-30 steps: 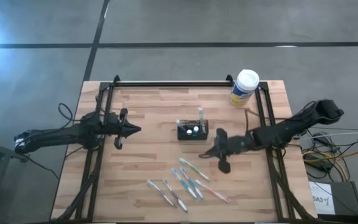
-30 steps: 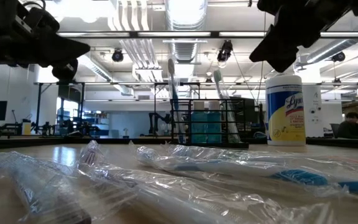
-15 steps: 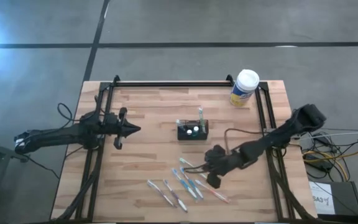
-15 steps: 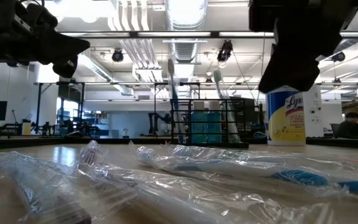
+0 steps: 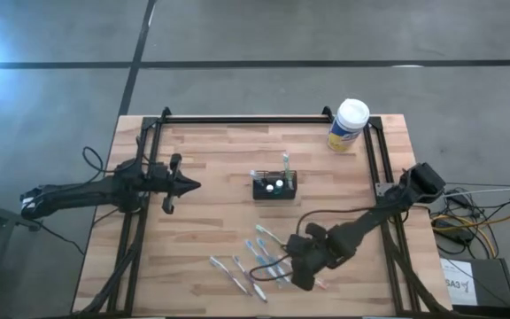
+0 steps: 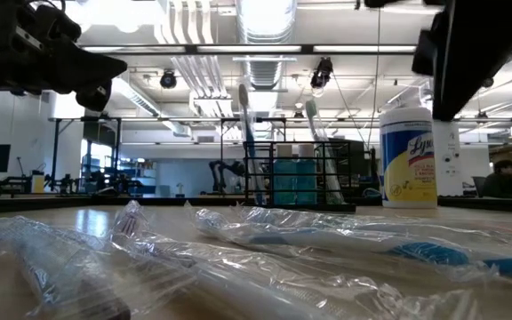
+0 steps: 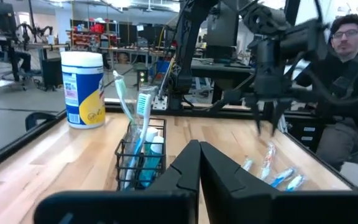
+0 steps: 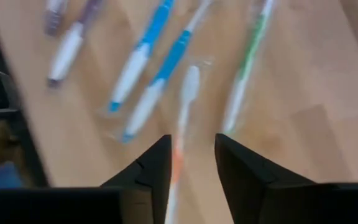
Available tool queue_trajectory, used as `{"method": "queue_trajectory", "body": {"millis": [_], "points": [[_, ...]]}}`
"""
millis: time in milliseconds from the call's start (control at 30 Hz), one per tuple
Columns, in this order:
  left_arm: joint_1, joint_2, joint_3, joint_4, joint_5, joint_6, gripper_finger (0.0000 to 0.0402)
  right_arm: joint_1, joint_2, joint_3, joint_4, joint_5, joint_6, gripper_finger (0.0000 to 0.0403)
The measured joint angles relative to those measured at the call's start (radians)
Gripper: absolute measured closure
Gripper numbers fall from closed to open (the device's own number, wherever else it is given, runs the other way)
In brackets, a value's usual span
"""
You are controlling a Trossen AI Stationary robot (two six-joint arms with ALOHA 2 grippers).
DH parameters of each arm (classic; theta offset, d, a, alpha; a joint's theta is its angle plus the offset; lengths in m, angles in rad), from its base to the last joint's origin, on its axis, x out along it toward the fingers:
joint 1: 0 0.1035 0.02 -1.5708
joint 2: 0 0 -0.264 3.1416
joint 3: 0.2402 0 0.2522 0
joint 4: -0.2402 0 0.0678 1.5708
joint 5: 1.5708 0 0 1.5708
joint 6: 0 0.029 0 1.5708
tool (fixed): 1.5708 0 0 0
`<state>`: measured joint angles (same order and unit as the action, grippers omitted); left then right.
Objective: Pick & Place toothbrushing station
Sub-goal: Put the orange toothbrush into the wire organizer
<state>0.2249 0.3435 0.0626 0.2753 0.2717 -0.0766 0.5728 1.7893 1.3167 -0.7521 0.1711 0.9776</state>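
The toothbrushing station, a small black mesh caddy [image 5: 274,186] [image 7: 143,165], stands on its base mid-table with toothbrushes upright in it. Nearer the front edge, several wrapped toothbrushes [image 5: 259,261] [image 8: 148,74] lie flat on the wood. My right gripper [image 5: 296,276] [image 8: 191,149] hangs open above them, pointing steeply down, and touches none. A white-and-orange toothbrush [image 8: 189,87] shows below the gap between its fingers. My left gripper [image 5: 189,184] [image 7: 199,152] waits shut and level, left of the caddy.
A yellow canister with a white lid [image 5: 348,124] [image 6: 409,158] stands at the far right corner. Black frame rails [image 5: 140,177] run along the table's left, right and far sides. A person [image 7: 347,62] sits beyond the table's right side.
My right gripper has swung from just right of the caddy toward the table's near edge, and has tipped from a slant to steeply downward over the loose toothbrushes. Nothing on the table has moved.
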Motion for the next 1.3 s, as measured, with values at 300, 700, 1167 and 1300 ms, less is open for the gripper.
{"method": "queue_trajectory", "body": {"millis": [300, 700, 1167, 1300], "points": [[0.000, 0.000, 0.023, 0.001, 0.028, -0.066, 0.0387, 0.094, 0.019, 0.024, -0.002, -0.042, 0.239, 0.0262], [0.000, 0.001, 0.020, -0.012, 0.143, -0.121, 0.0392, 0.110, 0.169, 0.038, 0.013, -0.042, 0.361, 0.0241], [0.000, 0.001, 0.015, -0.033, 0.163, -0.128, 0.0393, 0.097, 0.292, 0.105, 0.021, -0.041, 0.343, 0.0245], [0.000, 0.001, 0.015, -0.033, 0.170, -0.128, 0.0390, 0.096, 0.290, 0.104, -0.002, -0.041, 0.339, 0.0285]]}}
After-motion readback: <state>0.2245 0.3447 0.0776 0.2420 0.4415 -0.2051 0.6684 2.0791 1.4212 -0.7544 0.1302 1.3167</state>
